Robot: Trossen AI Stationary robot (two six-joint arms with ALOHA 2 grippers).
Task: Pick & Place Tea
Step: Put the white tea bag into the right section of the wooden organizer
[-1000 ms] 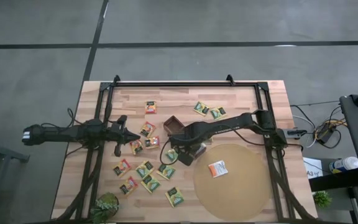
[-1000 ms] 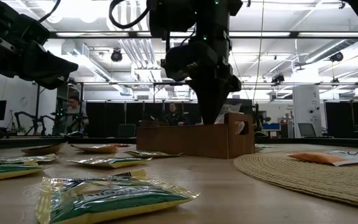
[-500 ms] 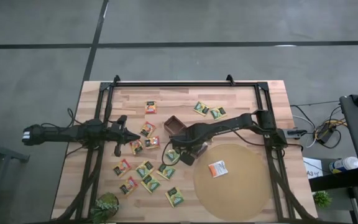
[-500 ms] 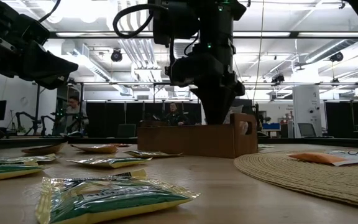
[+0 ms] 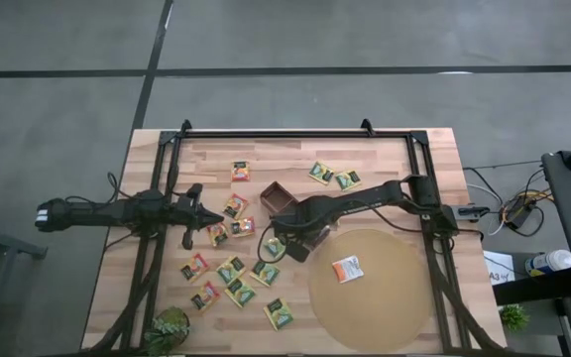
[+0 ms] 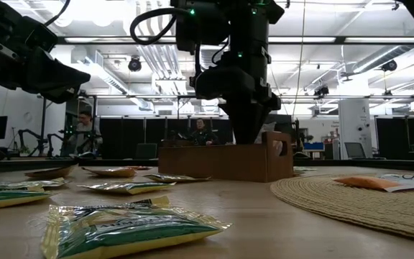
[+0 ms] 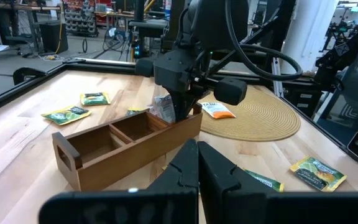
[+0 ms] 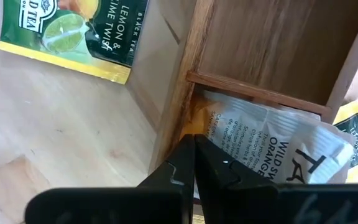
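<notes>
- We see the right gripper [image 5: 305, 233] reaching down into the end compartment of the wooden box [image 7: 126, 142], near the middle of the bench [image 5: 385, 159]; its fingers are pressed together, tips at the compartment's wall.
- A white and orange tea sachet [image 8: 278, 146] lies crumpled in that compartment, right at the fingertips — we cannot tell whether it is pinched between them.
- From the left wrist, we see the same sachet [image 7: 163, 107] sticking up out of the box beside the right arm.
- The left gripper [image 5: 216, 220] hovers above the bench toward its left edge, fingers together, holding nothing.
- More sachets lie loose on the bench: a cluster [image 5: 234, 283] toward the front left — green-yellow and orange-red ones — and three [image 5: 332, 177] near the back edge.
- One orange and white sachet [image 5: 346, 268] rests on the round mat [image 5: 385, 307] at the front right corner.
</notes>
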